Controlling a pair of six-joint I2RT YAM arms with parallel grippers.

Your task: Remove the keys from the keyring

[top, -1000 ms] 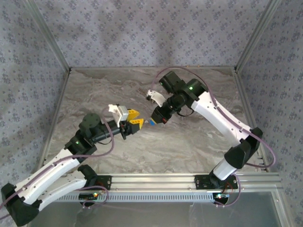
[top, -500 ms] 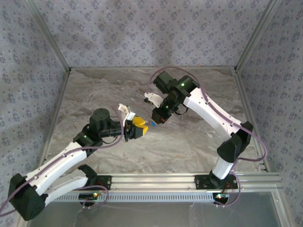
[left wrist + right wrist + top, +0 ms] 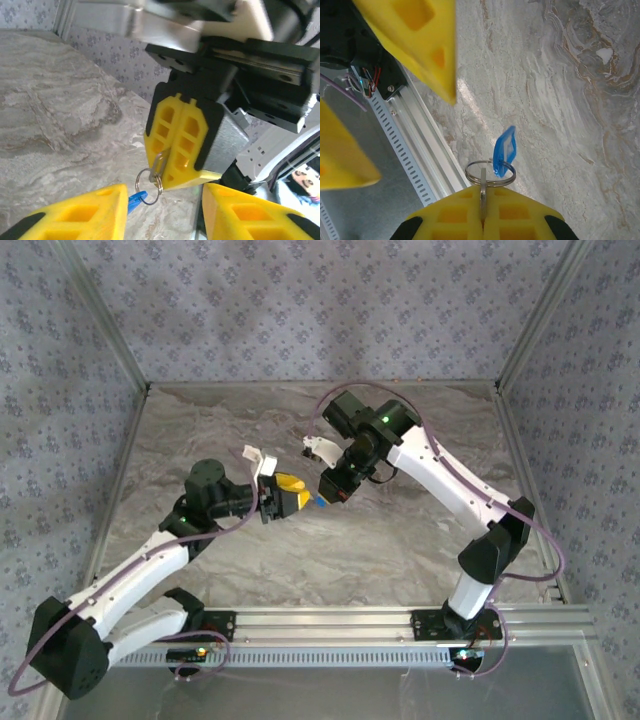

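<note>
- My right gripper point(image 3: 483, 200) has its yellow fingers pressed together on a thin silvery key point(image 3: 482, 179). Only the key's narrow edge shows between the pads.
- The keyring point(image 3: 490, 172) hangs from this key, just beyond my right fingertips, free in the air above the table point(image 3: 560, 100).
- The blue tag point(image 3: 504, 150) sits on the ring and points away from my right fingers, so the long axis of the bunch runs outward from them.
- My left gripper point(image 3: 165, 220) stands spread and holds nothing. The ring lies just before its gap, and the tag is close beside one finger point(image 3: 80, 215).
- I judge that my left gripper, the free one and very near, must close on the ring. The pull should then go along this axis, away from the pinched key.
</note>
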